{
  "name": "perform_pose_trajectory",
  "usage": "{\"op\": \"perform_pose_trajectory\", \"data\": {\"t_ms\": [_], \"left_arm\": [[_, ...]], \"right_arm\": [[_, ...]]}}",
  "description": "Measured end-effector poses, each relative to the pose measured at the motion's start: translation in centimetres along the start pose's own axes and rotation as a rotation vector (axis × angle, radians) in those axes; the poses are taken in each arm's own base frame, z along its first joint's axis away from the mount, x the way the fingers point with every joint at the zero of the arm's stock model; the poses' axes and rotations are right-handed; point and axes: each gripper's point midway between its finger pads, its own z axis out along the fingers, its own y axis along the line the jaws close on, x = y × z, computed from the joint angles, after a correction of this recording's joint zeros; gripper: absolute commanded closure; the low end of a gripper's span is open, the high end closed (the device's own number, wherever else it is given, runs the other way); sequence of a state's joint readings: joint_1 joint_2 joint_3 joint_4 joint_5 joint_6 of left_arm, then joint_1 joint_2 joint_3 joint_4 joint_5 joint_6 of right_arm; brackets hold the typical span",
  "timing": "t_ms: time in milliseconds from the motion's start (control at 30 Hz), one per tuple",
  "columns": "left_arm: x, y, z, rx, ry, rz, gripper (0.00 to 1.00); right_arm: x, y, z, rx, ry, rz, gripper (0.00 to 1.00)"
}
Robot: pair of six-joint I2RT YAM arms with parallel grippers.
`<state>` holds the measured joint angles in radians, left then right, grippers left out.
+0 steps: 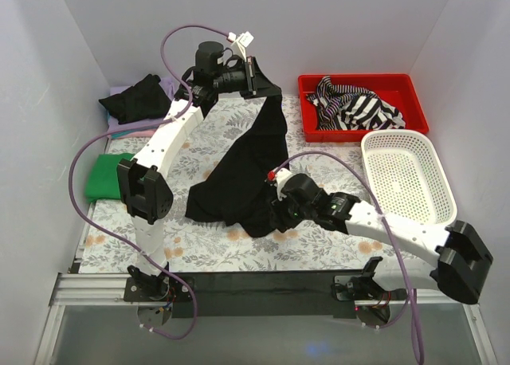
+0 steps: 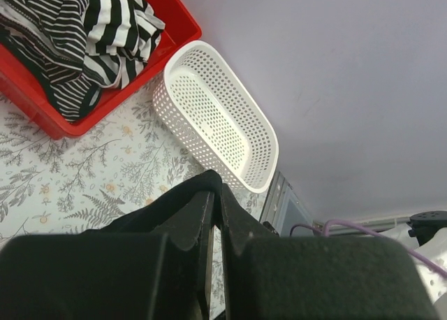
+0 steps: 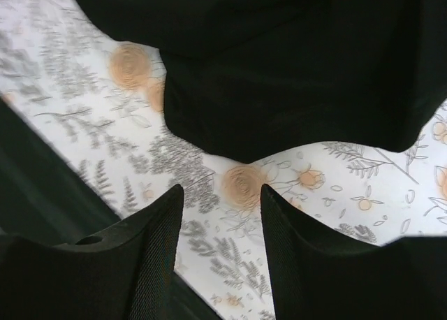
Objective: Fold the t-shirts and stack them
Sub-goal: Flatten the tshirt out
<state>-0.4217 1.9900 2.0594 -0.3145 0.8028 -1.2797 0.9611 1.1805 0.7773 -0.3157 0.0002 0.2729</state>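
A black t-shirt (image 1: 251, 162) hangs from my left gripper (image 1: 264, 90), which is raised over the back of the table, and its lower part trails onto the floral covering. In the left wrist view the jaws of my left gripper (image 2: 218, 194) are pinched shut on a fold of this black cloth (image 2: 181, 194). My right gripper (image 1: 276, 212) sits low at the shirt's near right edge. The right wrist view shows my right gripper (image 3: 221, 219) open over bare covering, with the black shirt's hem (image 3: 279, 82) just beyond the fingertips and nothing between them.
A red bin (image 1: 398, 84) at the back right holds a black-and-white striped shirt (image 1: 355, 108). A white mesh basket (image 1: 408, 174) lies beside it. At the back left a black shirt (image 1: 139, 98) rests on lilac and pink cloth. A green shirt (image 1: 103, 178) lies at the left edge.
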Motion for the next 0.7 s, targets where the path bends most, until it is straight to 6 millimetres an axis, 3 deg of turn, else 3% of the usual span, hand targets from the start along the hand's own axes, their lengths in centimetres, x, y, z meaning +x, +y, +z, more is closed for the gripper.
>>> {"op": "perform_pose_trajectory", "data": {"t_ms": [167, 300, 500, 700], "left_arm": [[0.4, 0.4, 0.0, -0.012, 0.010, -0.007, 1.00], [0.5, 0.6, 0.0, -0.019, 0.013, -0.005, 1.00], [0.7, 1.1, -0.1, -0.027, 0.016, -0.005, 1.00], [1.2, 1.9, -0.1, -0.042, 0.028, -0.024, 1.00]], "right_arm": [[1.1, -3.4, 2.5, 0.213, 0.042, -0.051, 0.44], [-0.2, -5.9, 2.5, 0.359, 0.018, -0.101, 0.43], [-3.1, -7.2, 2.0, 0.460, -0.042, -0.161, 0.40], [-2.4, -9.0, 3.2, 0.552, 0.011, -0.215, 0.40]]}}
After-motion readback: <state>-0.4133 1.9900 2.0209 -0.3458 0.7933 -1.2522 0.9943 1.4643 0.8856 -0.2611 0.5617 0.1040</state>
